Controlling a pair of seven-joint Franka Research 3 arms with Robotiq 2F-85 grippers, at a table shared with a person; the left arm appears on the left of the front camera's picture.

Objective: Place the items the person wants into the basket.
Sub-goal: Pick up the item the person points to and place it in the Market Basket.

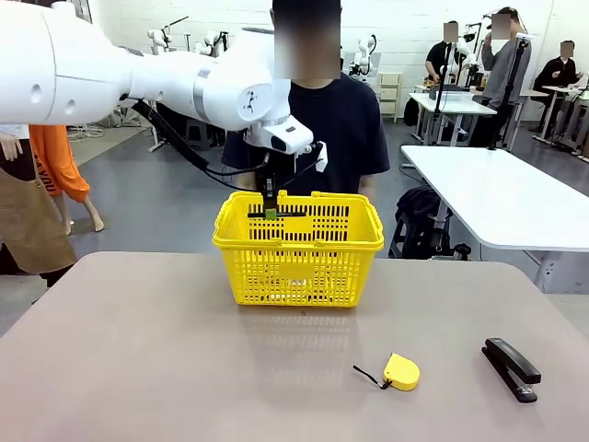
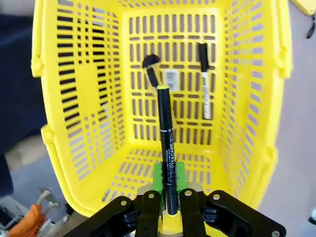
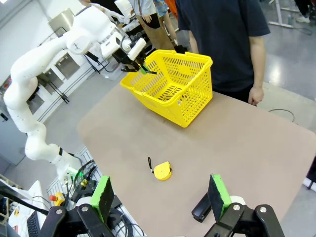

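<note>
**Left gripper holding a pen above the open basket**

Front view: the left arm enters from the upper left of the frame and ends over the opening of the yellow basket [image 1: 298, 249], which stands at the centre of the desk [image 1: 138, 350]. The left gripper [image 1: 270, 208] points downward, its jaws drawn narrow around a thin black pen [image 1: 269, 195]. The person [image 1: 345, 124], in a dark short-sleeved shirt, stands just behind the basket at the top centre. On the lower right of the desk lie a yellow tape measure [image 1: 400, 371] and, further right, a black stapler [image 1: 512, 367], well apart from the basket.

Left wrist view: the left gripper [image 2: 171, 197] rises from the bottom centre, its green pads clamped on the lower part of the black pen [image 2: 165, 143], whose yellow end points into the basket [image 2: 84, 84]. On the basket floor, in the upper centre of the frame, lie a white marker with a black cap [image 2: 204, 81] and, to its left, a brush, seen partly behind the pen.

Right wrist view: the right gripper [image 3: 160, 197] occupies the bottom edge with its jaws standing wide and nothing between them. Beyond it the tape measure [image 3: 162, 171] lies on the desk, the stapler [image 3: 201, 209] sits beside the gripper's right-hand finger in the frame, and the basket [image 3: 175, 86] stands in the upper centre with the left gripper [image 3: 143, 70] at its rim.
</note>
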